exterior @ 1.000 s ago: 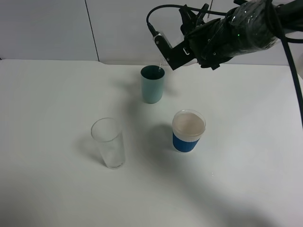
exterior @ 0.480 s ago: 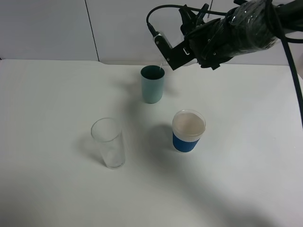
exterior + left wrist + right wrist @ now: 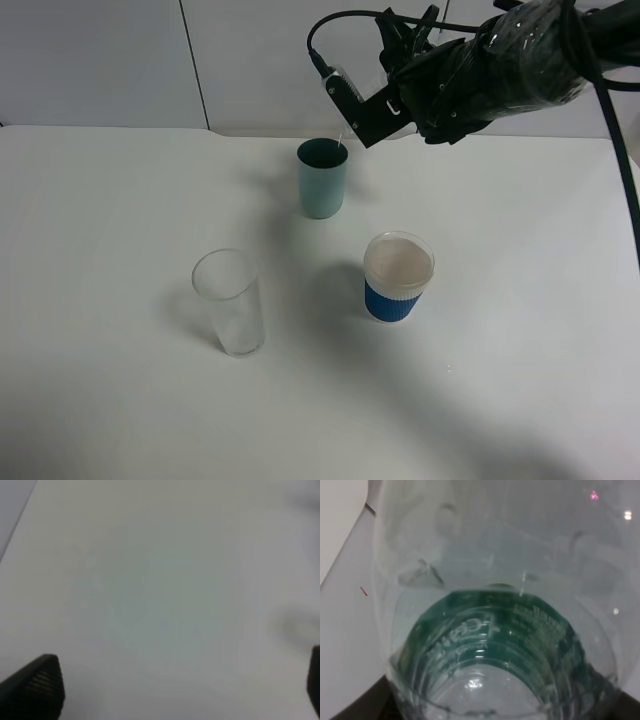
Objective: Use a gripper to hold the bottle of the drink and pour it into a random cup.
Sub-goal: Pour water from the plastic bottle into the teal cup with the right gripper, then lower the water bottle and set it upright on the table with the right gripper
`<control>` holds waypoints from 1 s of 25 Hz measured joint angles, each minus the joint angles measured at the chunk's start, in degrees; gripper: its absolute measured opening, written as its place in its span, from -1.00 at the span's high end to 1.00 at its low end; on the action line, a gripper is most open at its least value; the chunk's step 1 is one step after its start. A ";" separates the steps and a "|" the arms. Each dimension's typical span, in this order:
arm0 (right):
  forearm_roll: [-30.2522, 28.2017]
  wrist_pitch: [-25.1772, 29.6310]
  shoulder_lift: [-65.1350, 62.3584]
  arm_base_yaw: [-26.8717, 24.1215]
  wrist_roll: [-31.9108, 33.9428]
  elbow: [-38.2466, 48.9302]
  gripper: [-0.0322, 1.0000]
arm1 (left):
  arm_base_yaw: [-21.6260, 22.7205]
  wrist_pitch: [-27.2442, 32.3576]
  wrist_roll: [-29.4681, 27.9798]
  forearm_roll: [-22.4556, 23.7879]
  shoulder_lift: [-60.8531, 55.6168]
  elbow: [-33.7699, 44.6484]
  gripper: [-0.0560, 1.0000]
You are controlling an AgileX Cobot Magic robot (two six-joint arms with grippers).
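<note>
My right gripper (image 3: 352, 108), a black claw on a bulky black arm, hangs tilted just above and to the right of the teal cup (image 3: 322, 178) at the back of the table. It is shut on the bottle of the drink (image 3: 495, 630), clear plastic with a dark green label, which fills the right wrist view. In the high view the claw hides most of the bottle; a thin pale streak (image 3: 341, 140) runs from its tip to the cup's rim. My left gripper (image 3: 175, 687) is open over bare table, with both fingertips showing low at the sides of its view.
A clear drinking glass (image 3: 230, 302) stands at the front left. A white cup with a blue sleeve (image 3: 398, 277) stands to the right of the middle. The white table (image 3: 120, 220) meets a pale wall at the back.
</note>
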 joint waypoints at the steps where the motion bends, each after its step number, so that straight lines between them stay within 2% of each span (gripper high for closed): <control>1: 0.00 0.00 0.00 0.00 0.00 0.00 -0.09 | 0.00 0.00 0.00 0.00 0.00 0.00 -0.96; 6: 0.41 0.00 0.00 0.00 3.54 -0.16 -0.09 | 0.00 0.00 0.00 0.00 0.00 0.00 -0.96; 15: 11.00 -3.50 -0.06 -1.76 29.49 -1.34 -0.09 | 0.00 0.00 0.00 0.00 0.00 0.00 -0.96; 21: 17.46 -12.64 -4.33 -4.01 44.44 -1.34 -0.09 | 0.00 0.00 0.00 0.00 0.00 0.00 -0.96; 25: 23.55 -18.21 -9.06 -6.98 49.45 -1.34 -0.09 | 0.00 0.00 0.00 0.00 0.00 0.00 -0.96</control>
